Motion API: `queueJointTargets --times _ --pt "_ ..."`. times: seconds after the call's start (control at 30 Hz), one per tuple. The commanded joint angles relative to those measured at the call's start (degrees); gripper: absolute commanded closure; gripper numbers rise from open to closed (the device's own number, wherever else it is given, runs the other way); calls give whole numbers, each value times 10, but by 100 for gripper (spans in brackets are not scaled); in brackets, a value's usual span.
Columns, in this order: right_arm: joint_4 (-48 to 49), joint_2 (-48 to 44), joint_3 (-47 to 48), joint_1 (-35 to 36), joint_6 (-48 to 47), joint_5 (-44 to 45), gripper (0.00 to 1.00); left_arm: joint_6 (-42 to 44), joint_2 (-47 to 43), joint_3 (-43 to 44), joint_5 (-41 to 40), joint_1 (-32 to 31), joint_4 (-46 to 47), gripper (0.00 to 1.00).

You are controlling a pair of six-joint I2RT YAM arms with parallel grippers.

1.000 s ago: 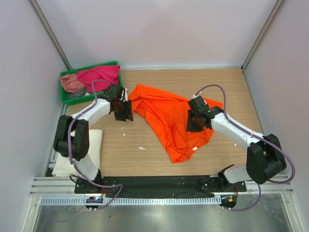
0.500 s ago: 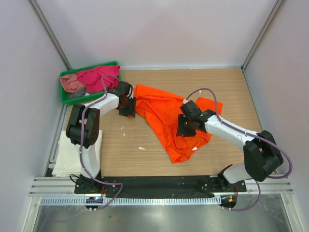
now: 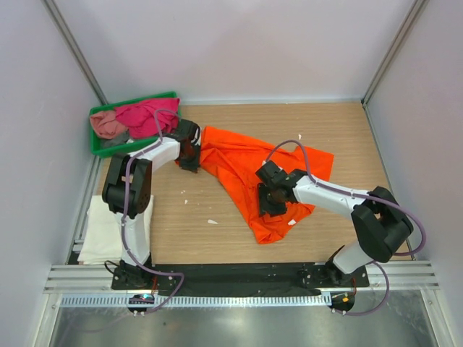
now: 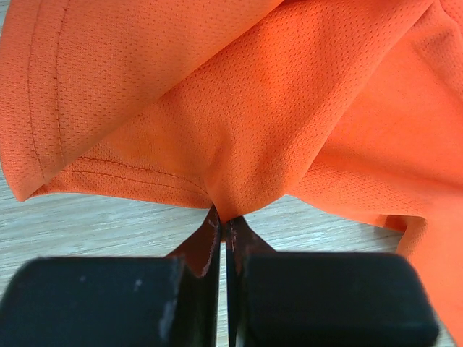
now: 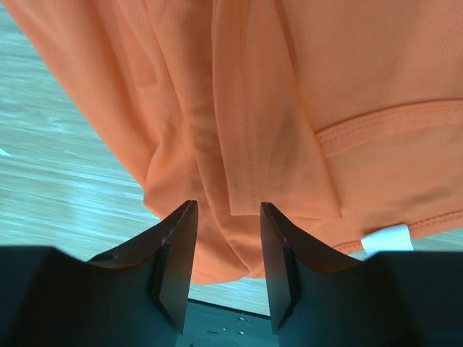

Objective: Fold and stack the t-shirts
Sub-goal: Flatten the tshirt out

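The bright orange t-shirt (image 3: 249, 172) lies crumpled on the wooden table. My left gripper (image 3: 190, 153) is at its left edge, shut on a pinch of the orange cloth (image 4: 228, 195). My right gripper (image 3: 266, 201) is over the shirt's lower middle, open, with a fold of orange cloth (image 5: 231, 217) below its jaws. A magenta shirt (image 3: 148, 116) and a dusty pink shirt (image 3: 107, 124) lie bunched in the green tray. A folded white shirt (image 3: 108, 230) lies at the left near edge, beside my left arm's base.
The green tray (image 3: 98, 148) stands at the back left corner. Small white scraps (image 3: 212, 221) lie on the wood in front of the orange shirt. Enclosure walls stand on three sides.
My left gripper moved back and down onto the shirt's left edge and shut on it. My right gripper moved left and toward the near edge over the shirt.
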Motion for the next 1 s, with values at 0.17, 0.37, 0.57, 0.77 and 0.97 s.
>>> queueJointTargets --times 0.17,0.37,0.57,0.77,0.97 --pt "-4 -16 -25 15 19 48 62 -2 -53 -30 9 -2 -11 100" --pt "23 11 -22 19 20 44 66 -10 -92 -70 18 -1 -9 100" --pt "20 24 -12 31 26 47 62 -14 -111 -86 23 -1 -8 100" --pt "20 36 -15 34 33 59 62 -14 -126 -92 25 -1 -12 100" --pt "-5 23 -8 34 37 119 79 -21 -139 -92 31 -1 -22 100"
